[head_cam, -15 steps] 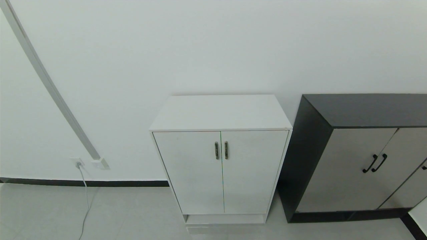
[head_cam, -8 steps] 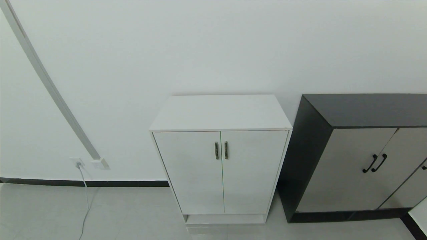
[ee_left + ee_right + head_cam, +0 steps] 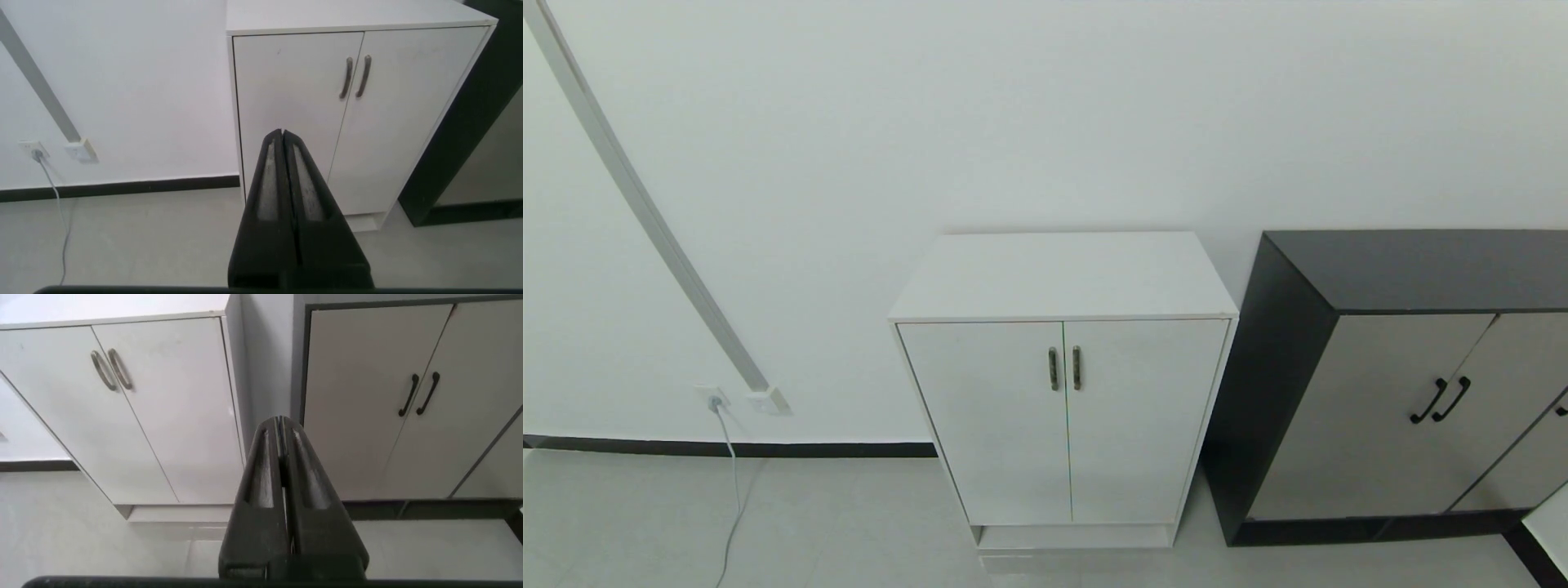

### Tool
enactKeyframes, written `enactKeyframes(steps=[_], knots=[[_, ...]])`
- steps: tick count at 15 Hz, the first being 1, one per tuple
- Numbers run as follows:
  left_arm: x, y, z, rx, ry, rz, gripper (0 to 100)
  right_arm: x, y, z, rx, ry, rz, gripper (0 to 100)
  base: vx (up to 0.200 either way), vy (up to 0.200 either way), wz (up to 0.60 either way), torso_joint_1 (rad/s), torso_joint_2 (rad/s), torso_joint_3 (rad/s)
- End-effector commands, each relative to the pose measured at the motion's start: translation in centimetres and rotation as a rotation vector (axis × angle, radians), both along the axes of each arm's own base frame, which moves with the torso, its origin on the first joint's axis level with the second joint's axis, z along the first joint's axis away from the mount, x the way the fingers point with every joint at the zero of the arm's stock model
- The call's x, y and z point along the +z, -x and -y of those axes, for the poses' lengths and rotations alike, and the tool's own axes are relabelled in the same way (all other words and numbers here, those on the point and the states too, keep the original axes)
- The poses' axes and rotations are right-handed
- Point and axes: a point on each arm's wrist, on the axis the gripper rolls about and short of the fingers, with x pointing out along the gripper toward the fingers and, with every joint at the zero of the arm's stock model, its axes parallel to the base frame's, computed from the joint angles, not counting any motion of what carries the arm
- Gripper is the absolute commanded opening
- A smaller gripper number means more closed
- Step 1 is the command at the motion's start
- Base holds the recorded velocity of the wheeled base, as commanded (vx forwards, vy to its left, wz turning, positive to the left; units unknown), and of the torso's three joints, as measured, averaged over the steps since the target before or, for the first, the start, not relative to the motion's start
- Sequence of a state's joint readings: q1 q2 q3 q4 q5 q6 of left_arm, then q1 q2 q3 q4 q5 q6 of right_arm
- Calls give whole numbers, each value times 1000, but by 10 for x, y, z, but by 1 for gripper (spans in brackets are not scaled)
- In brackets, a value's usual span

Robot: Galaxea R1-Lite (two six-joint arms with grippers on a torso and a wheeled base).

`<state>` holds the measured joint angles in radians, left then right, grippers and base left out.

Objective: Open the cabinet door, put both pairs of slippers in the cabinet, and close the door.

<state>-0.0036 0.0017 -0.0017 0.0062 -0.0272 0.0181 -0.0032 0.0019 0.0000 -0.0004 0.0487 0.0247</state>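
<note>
Now the white cabinet (image 3: 1063,425) stands by the wall (image 3: 1045,122), both doors shut, just beside a black cabinet (image 3: 1282,367). Facing it, the left claw (image 3: 283,135) and the right claw (image 3: 283,421) are pinched tight, holding nothing.

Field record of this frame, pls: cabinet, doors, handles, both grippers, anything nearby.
cabinet: white cabinet, on the floor against the wall
doors: left door and right door, both shut
handles: vertical pair at the centre seam
left gripper: fingers shut, empty, apart from cabinet
right gripper: fingers shut, empty, apart from cabinet
nearby: dark cabinet on the robot's right, doors shut; wall socket on its left
</note>
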Motion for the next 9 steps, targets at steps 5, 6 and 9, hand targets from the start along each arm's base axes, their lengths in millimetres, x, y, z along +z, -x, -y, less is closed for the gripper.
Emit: enactKeyframes(steps=[5,6,9], knots=[[0,0,0,0,0,0,0,0,0,0,0,2,0,0,0,0,0,0,0,0],[0,0,0,-1,0,0,0,0,0,0,0,2,0,0,0,0,0,0,0,0],[0,0,0,0,0,0,0,0,0,0,0,3,-1,0,0,0,0,0,0,0]])
